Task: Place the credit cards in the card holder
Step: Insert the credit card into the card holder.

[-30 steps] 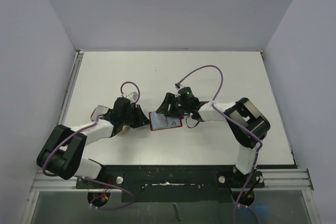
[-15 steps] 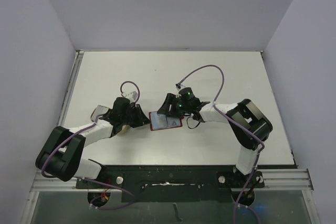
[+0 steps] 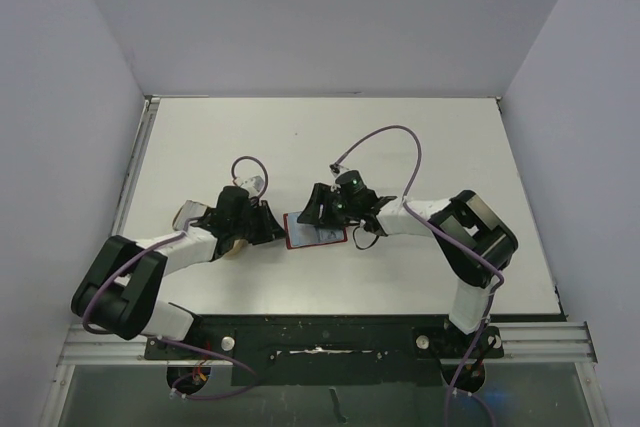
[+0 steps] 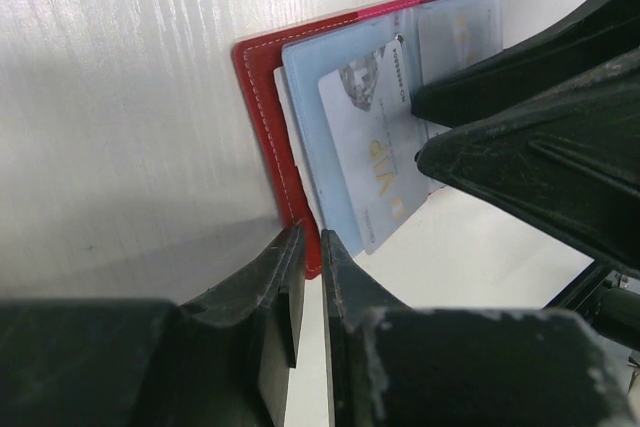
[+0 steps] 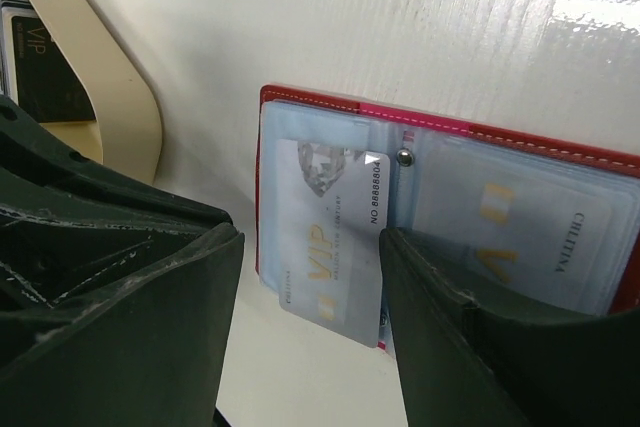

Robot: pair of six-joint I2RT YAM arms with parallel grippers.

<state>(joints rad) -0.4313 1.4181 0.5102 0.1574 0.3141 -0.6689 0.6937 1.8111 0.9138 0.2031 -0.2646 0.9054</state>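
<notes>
A white surface (image 3: 450, 147) is enclosed by plain grey walls (image 3: 300, 17); the card holder (image 4: 255, 117) – red, stitched, laid open near the middle – is clamped at one corner by the left pincer (image 4: 310, 277); a pale credit card (image 5: 330, 217) marked VIP lies overhanging its sleeve, straddled by the right pincer (image 5: 312, 247), fingers apart.

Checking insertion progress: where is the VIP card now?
Right wrist view: the VIP card lies on the open red card holder's left page, overhanging its near edge, beside the snap.

Card holder (image 5: 450, 177) — right end cut off; dish (image 5: 110, 97) half-hidden.
</notes>
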